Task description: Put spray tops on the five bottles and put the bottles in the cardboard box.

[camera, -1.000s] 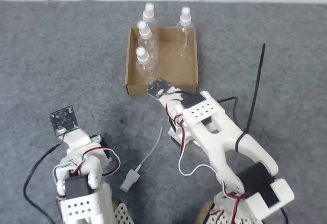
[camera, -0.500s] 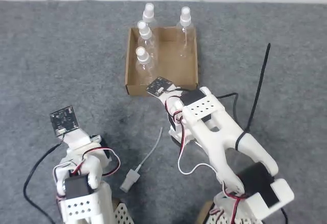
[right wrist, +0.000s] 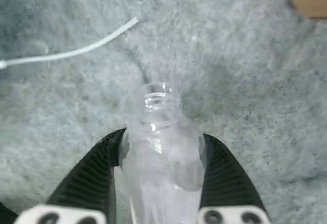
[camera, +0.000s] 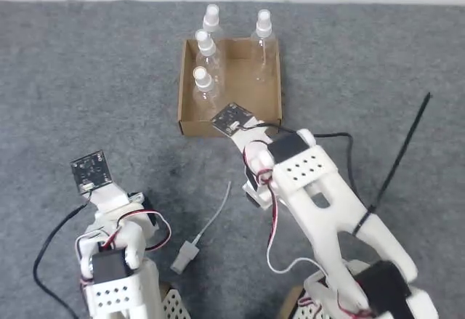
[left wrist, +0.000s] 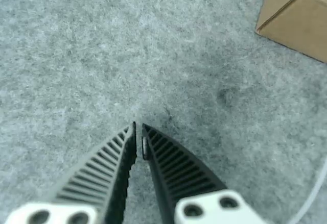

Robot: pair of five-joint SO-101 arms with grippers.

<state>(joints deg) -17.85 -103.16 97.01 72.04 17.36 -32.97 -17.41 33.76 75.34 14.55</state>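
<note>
In front of the cardboard box (camera: 195, 125): the right arm (camera: 309, 177) has swung its forearm out to its own side over the last second. Its wrist end stays just short of the box's near wall.
Right jaws: closed around the body of the last bottle (right wrist: 161, 147), one finger on each side. The bottle's neck is bare and points away from the wrist.
Left jaws: all but shut and holding nothing, over bare tabletop (left wrist: 76, 40). The left arm (camera: 109, 246) has not stirred.
Spray top (camera: 185, 255): it lies on the tabletop between the two arms, and its thin tube (camera: 216, 213) trails toward the right arm. It is unmoved and no jaws touch it.
Capped bottles (camera: 202, 83): four stand in the box, as they did before.
Meaning: four bottles look finished. The swing appears to re-pose the fifth bottle rather than carry it to the box. That bottle needs its top first, so the idle left jaws probably have to fetch it.
</note>
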